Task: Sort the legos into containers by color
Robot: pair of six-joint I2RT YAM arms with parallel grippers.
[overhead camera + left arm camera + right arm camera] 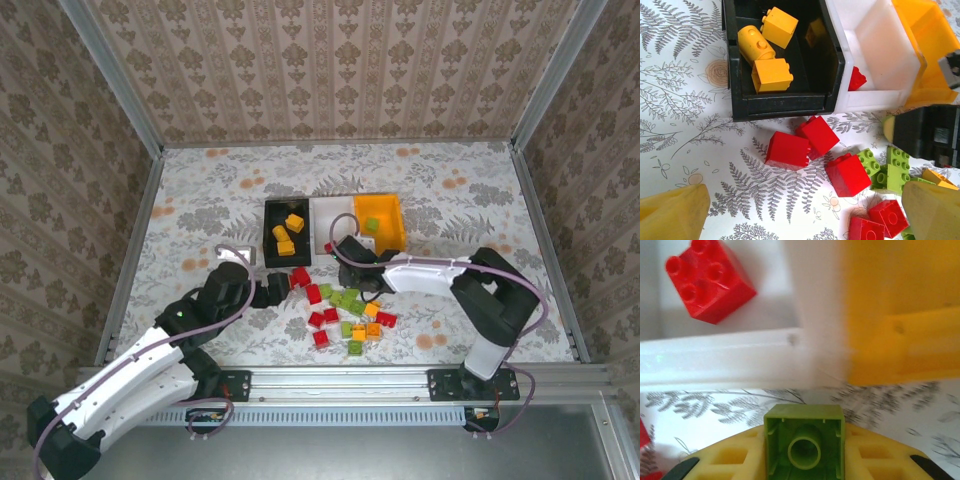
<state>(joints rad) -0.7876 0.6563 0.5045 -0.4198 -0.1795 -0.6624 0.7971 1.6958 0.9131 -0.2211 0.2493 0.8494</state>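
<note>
Floral tabletop, bricks partly sorted.
From above, black bin, white bin and orange bin sit side by side, loose legos before them. Left wrist: left gripper spread wide over red bricks. Right wrist: right gripper pinches a green brick just before the white bin.

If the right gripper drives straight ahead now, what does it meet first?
Likely the near wall of the white bin, at its corner beside the orange bin, with the held green brick touching first.
</note>
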